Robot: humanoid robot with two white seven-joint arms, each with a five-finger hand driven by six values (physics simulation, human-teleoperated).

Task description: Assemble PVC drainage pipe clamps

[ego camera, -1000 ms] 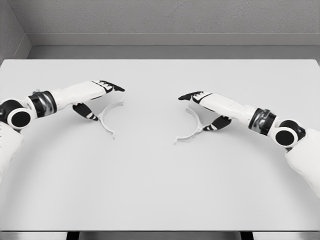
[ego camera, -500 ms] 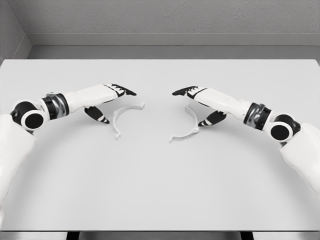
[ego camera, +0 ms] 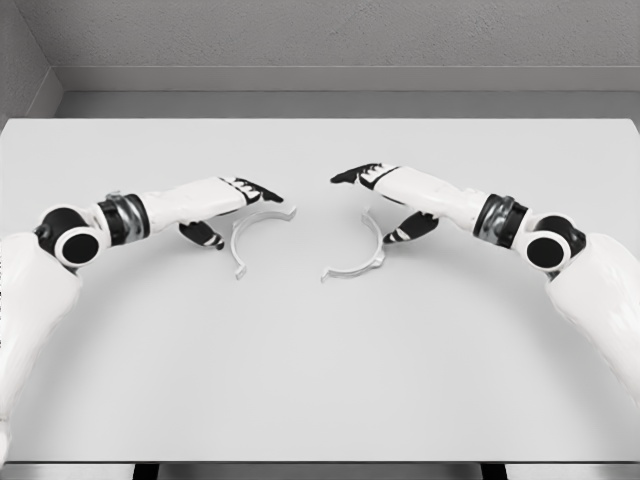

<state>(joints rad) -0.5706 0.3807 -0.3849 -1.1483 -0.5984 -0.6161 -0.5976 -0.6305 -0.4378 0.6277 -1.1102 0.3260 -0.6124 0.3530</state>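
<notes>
Two white half-ring clamp pieces lie on the white table [ego camera: 320,380]. The left clamp half [ego camera: 236,248] curves from its lower tip up to an end near the table's middle. My left hand [ego camera: 246,218] lies over its outer curve, fingers [ego camera: 262,189] stretched above the arc and thumb [ego camera: 204,235] just left of it. The right clamp half [ego camera: 372,259] mirrors it. My right hand [ego camera: 362,208] is stretched above its upper end, fingers [ego camera: 355,176] straight and thumb [ego camera: 402,231] outside the arc. Neither hand is closed around its piece. A gap separates the two pieces.
A grey wall and ledge [ego camera: 320,90] run behind the table's far edge. The table's front edge is at the bottom of the view.
Both hands have moved inward toward the table's middle, and each clamp half has slid and turned with its hand. The gap between the two halves has narrowed.
</notes>
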